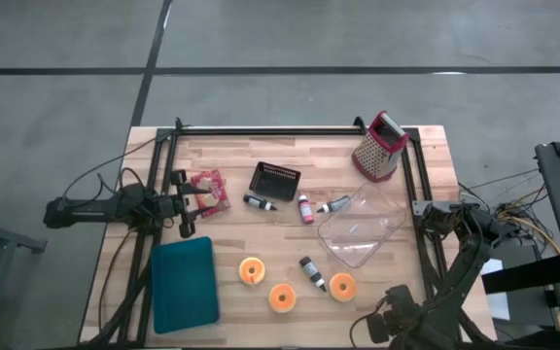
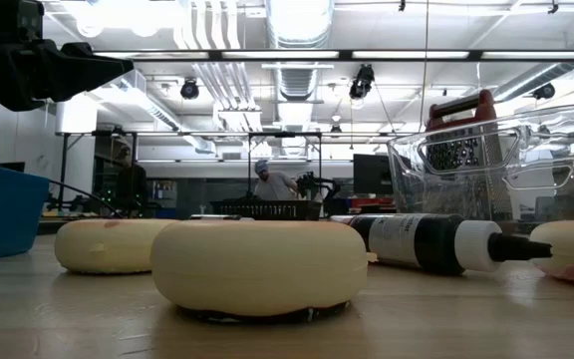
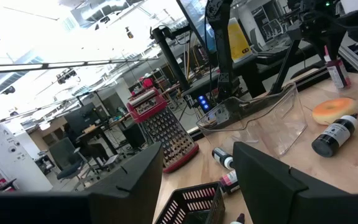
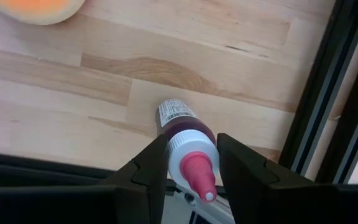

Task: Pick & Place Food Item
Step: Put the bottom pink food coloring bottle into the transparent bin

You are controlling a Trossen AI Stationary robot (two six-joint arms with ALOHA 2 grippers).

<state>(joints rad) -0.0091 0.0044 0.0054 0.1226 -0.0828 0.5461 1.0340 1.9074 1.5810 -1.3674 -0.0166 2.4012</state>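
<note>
At the near right edge of the surface (image 1: 261, 156), the right tool (image 4: 190, 163) clenches a small red-filled bottle (image 4: 188, 146) between its fingers, cap toward the wrist, long axis along the fingers. Farther left, the left tool (image 3: 197, 180) hangs released near the snack packet (image 1: 208, 190).

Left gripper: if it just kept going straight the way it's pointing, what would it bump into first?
Probably nothing close by, as the left gripper points nearly level, above the low black basket; depth is hard to judge.
</note>
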